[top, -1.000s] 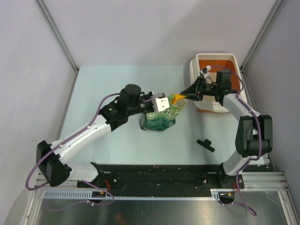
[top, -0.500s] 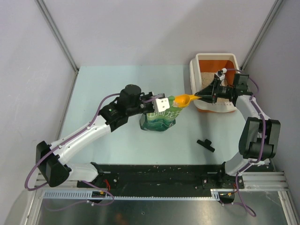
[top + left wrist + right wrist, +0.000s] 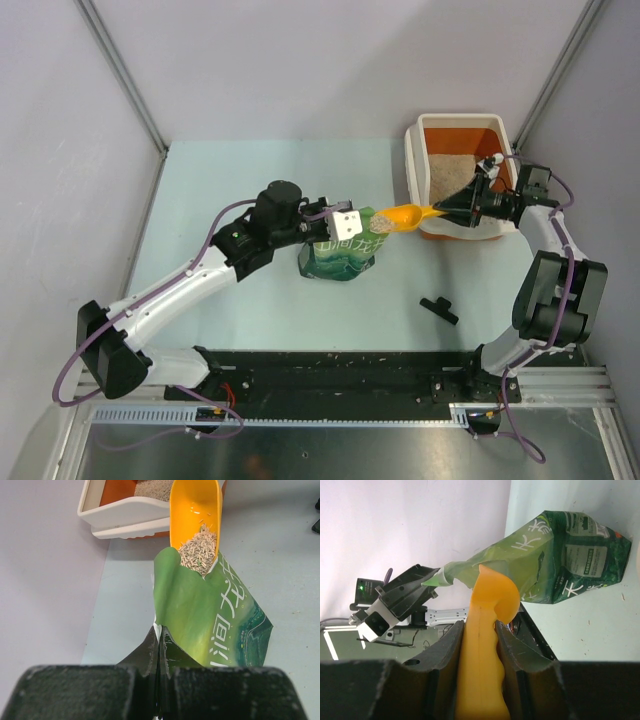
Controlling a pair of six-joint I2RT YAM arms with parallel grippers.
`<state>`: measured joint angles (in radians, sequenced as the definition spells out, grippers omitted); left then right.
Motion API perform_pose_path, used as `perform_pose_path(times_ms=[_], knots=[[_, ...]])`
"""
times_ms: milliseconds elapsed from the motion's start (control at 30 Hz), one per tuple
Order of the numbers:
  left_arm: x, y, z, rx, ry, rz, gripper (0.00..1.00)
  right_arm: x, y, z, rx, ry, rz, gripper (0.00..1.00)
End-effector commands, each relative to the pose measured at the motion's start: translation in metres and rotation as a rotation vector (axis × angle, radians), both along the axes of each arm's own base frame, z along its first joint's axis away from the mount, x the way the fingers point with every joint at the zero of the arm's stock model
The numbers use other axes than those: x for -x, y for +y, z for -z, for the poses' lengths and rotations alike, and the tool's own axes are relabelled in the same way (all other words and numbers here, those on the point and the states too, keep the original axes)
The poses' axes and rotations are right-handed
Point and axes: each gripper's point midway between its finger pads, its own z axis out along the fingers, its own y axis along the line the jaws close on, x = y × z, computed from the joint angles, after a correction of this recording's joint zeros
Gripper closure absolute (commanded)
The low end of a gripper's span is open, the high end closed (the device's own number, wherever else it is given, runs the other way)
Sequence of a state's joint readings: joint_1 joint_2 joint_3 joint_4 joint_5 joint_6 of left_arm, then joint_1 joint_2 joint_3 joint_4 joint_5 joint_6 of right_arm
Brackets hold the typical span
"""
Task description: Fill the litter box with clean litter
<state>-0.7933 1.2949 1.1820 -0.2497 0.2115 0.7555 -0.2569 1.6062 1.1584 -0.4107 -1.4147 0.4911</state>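
The litter box (image 3: 412, 160) with orange walls and white rim stands at the far right; it also shows in the left wrist view (image 3: 120, 512). Pale clean litter (image 3: 443, 167) lies on its floor. My right gripper (image 3: 447, 207) is shut on the handle of a yellow-orange scoop (image 3: 402, 215), also seen in the right wrist view (image 3: 482, 645). The scoop (image 3: 196, 515) holds beige litter (image 3: 199, 555) at the mouth of the green bag (image 3: 340, 255). My left gripper (image 3: 159, 635) is shut on the bag's top edge (image 3: 172, 600), holding it open.
A small black part (image 3: 439, 309) lies on the table in front of the box. Grey walls and metal posts close in the table on the left, back and right. The black rail with the arm bases runs along the near edge.
My right arm has drawn back to the right, pulling the scoop out of the bag mouth with litter in it, toward the litter box. The left arm and bag have held still.
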Motion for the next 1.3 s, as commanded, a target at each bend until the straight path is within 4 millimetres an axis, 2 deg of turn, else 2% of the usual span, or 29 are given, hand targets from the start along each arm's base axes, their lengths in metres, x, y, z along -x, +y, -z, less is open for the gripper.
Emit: perform_pose_path(times_ms=[0,167,267,467,567,667,733,800,867,900,967,1000,1033,1067,1133,1200,1267], knots=[[-0.008,0.001,-0.028,0.032,-0.059,-0.016,1.0,0.016,0.004,-0.014,-0.032,-0.044,-0.046,1.0],[-0.009,0.001,-0.027,0.026,-0.06,-0.02,1.0,0.018,0.002,-0.015,-0.048,-0.048,-0.052,1.0],[-0.009,0.001,-0.025,0.022,-0.057,-0.017,1.0,0.019,0.005,-0.007,-0.064,-0.022,-0.07,1.0],[-0.011,0.001,-0.027,0.023,-0.059,-0.021,1.0,0.004,0.002,0.002,-0.045,0.019,-0.039,1.0],[-0.011,-0.001,-0.025,0.021,-0.055,-0.017,1.0,-0.005,0.009,0.002,-0.032,0.009,-0.043,1.0],[-0.011,-0.001,-0.025,0.019,-0.058,-0.016,1.0,-0.017,0.016,-0.007,-0.041,0.001,-0.049,1.0],[-0.012,-0.001,-0.028,0.023,-0.063,-0.024,1.0,-0.021,0.008,-0.02,-0.042,-0.024,-0.019,1.0],[-0.013,0.0,-0.029,0.023,-0.067,-0.031,1.0,-0.025,0.007,-0.014,-0.01,-0.03,0.018,1.0],[-0.013,-0.001,-0.026,0.013,-0.067,-0.02,1.0,-0.029,0.035,-0.006,-0.039,0.029,-0.039,1.0],[-0.013,-0.002,-0.027,0.013,-0.071,-0.011,1.0,-0.033,0.042,-0.02,-0.038,-0.102,-0.069,1.0],[-0.015,-0.002,-0.031,0.017,-0.079,-0.015,1.0,-0.025,0.041,-0.036,-0.067,-0.091,-0.099,1.0],[-0.015,-0.002,-0.033,0.019,-0.084,-0.019,1.0,-0.021,0.036,-0.036,-0.074,-0.061,-0.098,1.0],[-0.015,-0.002,-0.036,0.021,-0.093,-0.021,1.0,-0.025,0.018,-0.026,-0.033,-0.121,-0.045,1.0],[-0.016,-0.001,-0.034,0.016,-0.092,-0.022,1.0,-0.018,0.015,-0.01,-0.042,0.007,-0.023,1.0],[-0.016,-0.001,-0.034,0.011,-0.097,-0.014,1.0,-0.013,0.016,0.005,-0.036,0.02,-0.044,1.0],[-0.016,-0.001,-0.031,0.007,-0.093,-0.014,1.0,-0.012,0.019,0.011,-0.029,0.037,-0.046,1.0],[-0.017,-0.003,-0.032,0.008,-0.095,-0.011,1.0,-0.016,0.015,0.006,-0.034,0.018,-0.038,1.0]])
